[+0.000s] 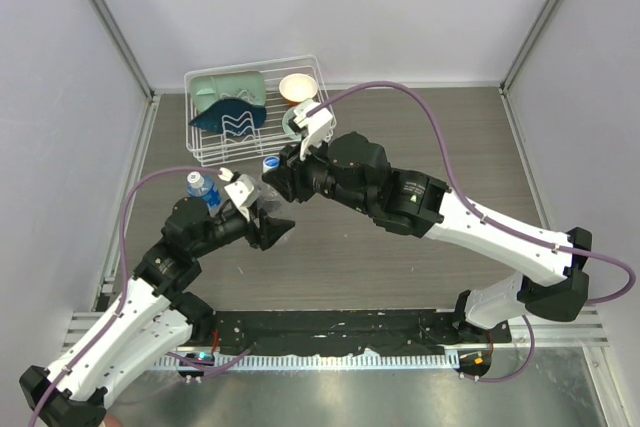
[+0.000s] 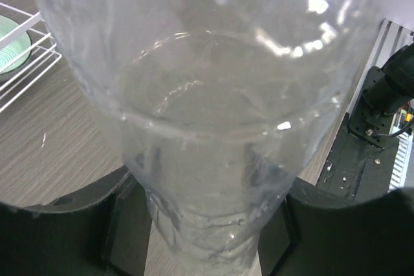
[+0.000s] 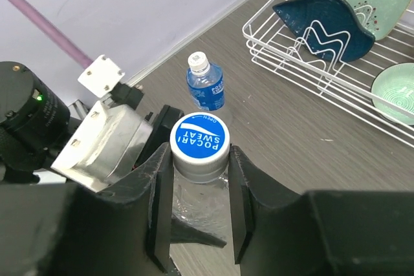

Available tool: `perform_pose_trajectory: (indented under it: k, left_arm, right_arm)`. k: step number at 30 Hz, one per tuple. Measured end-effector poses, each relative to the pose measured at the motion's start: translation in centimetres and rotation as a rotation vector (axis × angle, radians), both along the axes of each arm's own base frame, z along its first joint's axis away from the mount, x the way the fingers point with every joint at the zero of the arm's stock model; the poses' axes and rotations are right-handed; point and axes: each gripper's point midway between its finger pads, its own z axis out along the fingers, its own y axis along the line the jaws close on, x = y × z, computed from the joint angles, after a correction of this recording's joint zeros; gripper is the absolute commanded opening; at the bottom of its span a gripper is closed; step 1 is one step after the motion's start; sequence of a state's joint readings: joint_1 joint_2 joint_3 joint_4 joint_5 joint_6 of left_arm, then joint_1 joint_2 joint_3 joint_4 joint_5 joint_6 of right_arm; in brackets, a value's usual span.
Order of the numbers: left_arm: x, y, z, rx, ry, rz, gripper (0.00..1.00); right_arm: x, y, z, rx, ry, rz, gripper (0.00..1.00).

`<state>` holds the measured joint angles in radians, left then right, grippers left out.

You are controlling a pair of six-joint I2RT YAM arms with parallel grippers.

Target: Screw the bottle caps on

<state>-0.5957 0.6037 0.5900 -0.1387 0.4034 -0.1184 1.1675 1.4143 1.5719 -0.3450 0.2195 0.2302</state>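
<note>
Clear plastic fills the left wrist view: the label-free clear plastic bottle is between the opening black fingers of the left pincer. On its neck sits a round white plastic cap with a blue printed top, and the right pincer is clenched on it — one black finger pressed to each side of the cap's skirt. In the upper centre of the right wrist view, the small blue-labelled clear bottle stands upright on the wood-grain worktop with its own white cap on, apart from both pincers. A white wire rack holding dishes fills the upper right — a band of worktop lies between it and the bottles. The foot of the grey wall runs close behind the labelled bottle.
</note>
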Motion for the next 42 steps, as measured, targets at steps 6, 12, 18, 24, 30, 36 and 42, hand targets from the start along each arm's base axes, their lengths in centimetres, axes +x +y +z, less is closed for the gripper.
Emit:
perform_pose_trajectory:
  k: [6,12,18,24,30,36,42]
  left_arm:
    - [-0.4,0.2,0.8,-0.011,-0.034,-0.008,1.0]
    - [-0.6,0.7,3.5,-0.029,-0.069,0.012,1.0]
    - [0.1,2.6,7.9,-0.037,-0.128,0.126,1.0]
    - [1.3,6.2,13.5,-0.027,-0.171,0.33,1.0]
    - [1.4,7.5,14.9,-0.024,-0.176,0.394,1.0]
    - [2.6,7.1,13.3,0.004,-0.13,0.415,1.0]
    - [3.0,6.7,11.2,0.016,-0.08,0.418,1.0]
  right_arm:
    - [0.5,-0.3,-1.1,-0.05,-0.035,-0.011,0.01]
    - [2.1,-1.6,-3.2,-0.15,-0.113,-0.086,0.01]
    - [3.5,-2.6,-6.4,-0.185,-0.173,-0.153,0.01]
    - [4.6,-2.2,-10.9,-0.184,-0.206,-0.199,0.01]
    - [5.6,0.3,-12.2,-0.117,-0.21,-0.207,0.01]
    - [6.3,2.3,-13.9,-0.054,-0.184,-0.216,0.01]
    - [6.7,2.6,-17.4,-0.098,-0.151,-0.221,0.01]
